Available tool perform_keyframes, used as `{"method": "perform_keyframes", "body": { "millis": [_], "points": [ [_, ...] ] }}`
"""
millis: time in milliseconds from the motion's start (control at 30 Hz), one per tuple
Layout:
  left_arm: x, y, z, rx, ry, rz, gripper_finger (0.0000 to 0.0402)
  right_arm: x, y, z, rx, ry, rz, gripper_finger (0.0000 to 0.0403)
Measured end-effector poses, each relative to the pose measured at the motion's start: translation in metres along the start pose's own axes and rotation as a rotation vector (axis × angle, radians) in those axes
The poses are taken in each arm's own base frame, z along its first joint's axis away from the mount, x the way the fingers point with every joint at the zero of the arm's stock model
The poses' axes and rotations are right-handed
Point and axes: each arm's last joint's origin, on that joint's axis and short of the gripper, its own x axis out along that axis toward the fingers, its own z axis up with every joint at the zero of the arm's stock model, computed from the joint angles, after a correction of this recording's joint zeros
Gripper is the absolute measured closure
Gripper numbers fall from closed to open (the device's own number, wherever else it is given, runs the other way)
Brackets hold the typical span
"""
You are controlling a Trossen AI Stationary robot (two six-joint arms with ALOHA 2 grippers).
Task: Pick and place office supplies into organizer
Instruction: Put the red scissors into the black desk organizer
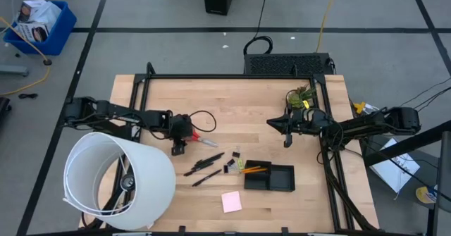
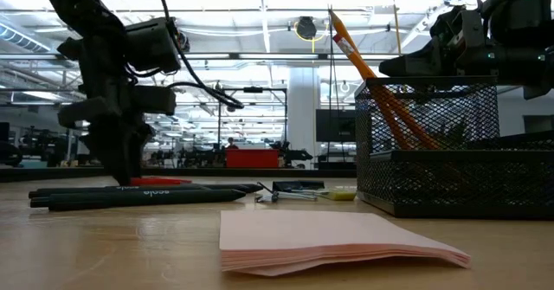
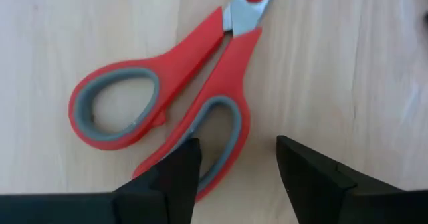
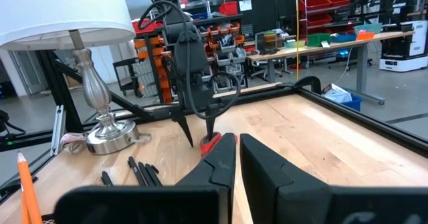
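Red-handled scissors (image 3: 180, 83) lie flat on the wooden table, left of centre, also seen as scissors (image 1: 203, 139). My left gripper (image 3: 237, 170) points steeply down over their handles, open. One finger (image 3: 170, 177) stands over the nearer handle loop (image 3: 214, 137); the other finger (image 3: 311, 177) is over bare wood beside it. My right gripper (image 4: 237, 160) waits shut, level, at the table's right (image 1: 287, 134). The black organizer (image 1: 271, 178) holds an orange pencil (image 1: 254, 170). Black pens (image 1: 204, 164), clips (image 1: 235, 156) and a pink pad (image 1: 231, 201) lie on the table. My left gripper comes at the scissors from above, its fingers on either side of the outer rim of the nearer handle loop (image 3: 234, 127). The fingertips show in full in the wrist picture, but I cannot tell whether they touch it. The scissors lie flat on the table.
A lamp with a large white shade (image 1: 120, 179) stands at the table's near left corner, close to my left arm. A small potted plant (image 1: 299, 95) sits at the far right. Black pens and clips lie between the scissors and the organizer's far side.
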Motion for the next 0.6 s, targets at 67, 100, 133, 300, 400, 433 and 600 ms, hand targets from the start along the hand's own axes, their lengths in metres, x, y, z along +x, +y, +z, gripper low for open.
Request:
{"method": "perform_keyframes", "body": {
  "millis": [67, 100, 133, 300, 400, 433, 600],
  "points": [
    [0.000, 0.000, 0.002, -0.007, -0.020, 0.002, 0.0207, 0.000, 0.000, 0.000, 0.000, 0.000, 0.000, 0.0385],
    [0.001, 0.000, 0.002, -0.006, -0.026, 0.002, 0.0211, 0.000, 0.000, 0.000, 0.000, 0.000, 0.000, 0.0385],
    [0.001, 0.000, 0.003, -0.002, -0.031, 0.004, 0.0216, 0.000, 0.000, 0.000, 0.000, 0.000, 0.000, 0.0385],
    [0.001, 0.000, 0.004, 0.000, -0.045, 0.005, 0.0263, 0.000, 0.000, 0.000, 0.000, 0.000, 0.000, 0.0385],
    [0.004, 0.000, 0.006, 0.003, -0.055, 0.006, 0.0307, 0.000, 0.000, 0.000, 0.000, 0.000, 0.000, 0.0385],
    [0.005, 0.001, 0.007, 0.004, -0.060, 0.006, 0.0323, 0.000, 0.000, 0.000, 0.000, 0.000, 0.000, 0.0385],
    [0.013, 0.002, 0.011, 0.002, -0.084, 0.023, 0.0382, 0.000, 0.000, 0.000, 0.000, 0.000, 0.000, 0.0385]
  ]
}}
